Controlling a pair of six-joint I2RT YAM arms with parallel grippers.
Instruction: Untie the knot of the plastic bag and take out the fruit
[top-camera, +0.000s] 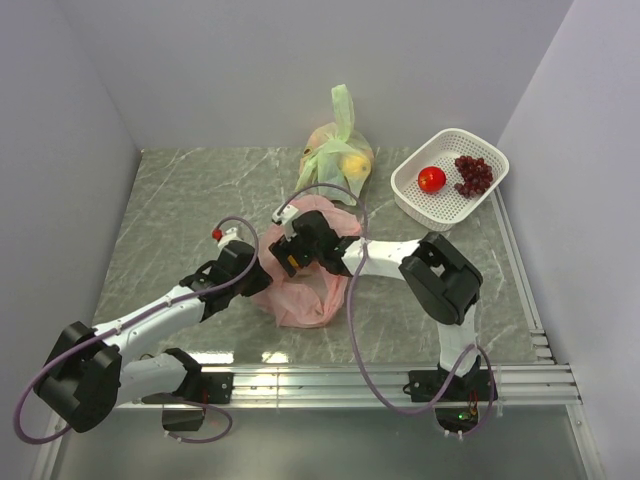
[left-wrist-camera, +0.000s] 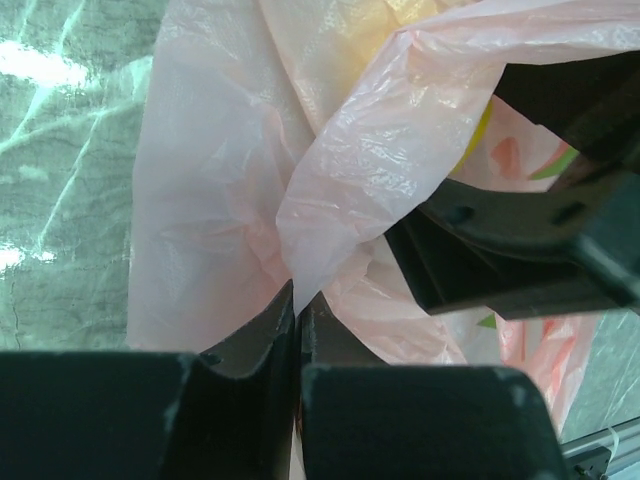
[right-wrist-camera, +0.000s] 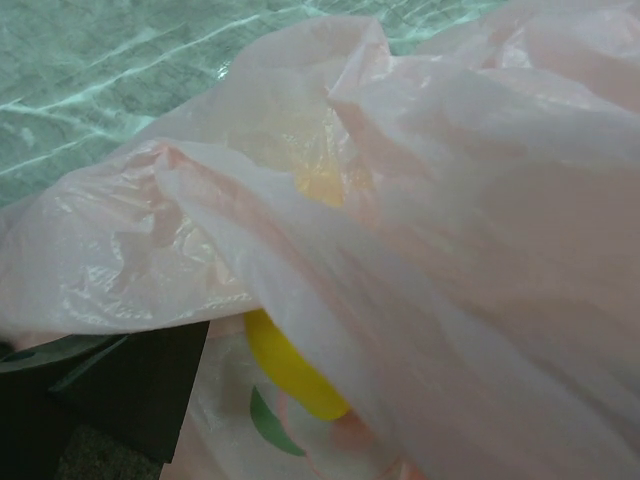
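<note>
The pink plastic bag (top-camera: 300, 285) lies crumpled mid-table with its mouth open; no knot shows. My left gripper (top-camera: 252, 268) is shut on a fold of its plastic (left-wrist-camera: 330, 200), with the jaws closed tight (left-wrist-camera: 296, 292). My right gripper (top-camera: 303, 248) reaches into the bag's mouth. Its dark fingers (left-wrist-camera: 500, 240) stand apart. The orange-yellow fruit (right-wrist-camera: 290, 370) lies inside the bag between them, half under plastic. One right finger (right-wrist-camera: 110, 390) shows; the other is hidden. The red fruit (top-camera: 431, 179) and grapes (top-camera: 473, 174) lie in the white basket (top-camera: 405, 188).
A light green tied bag (top-camera: 338, 150) with yellowish fruit stands at the back, just behind the pink bag. The basket sits at the back right by the wall. A metal rail (top-camera: 380, 380) runs along the near edge.
</note>
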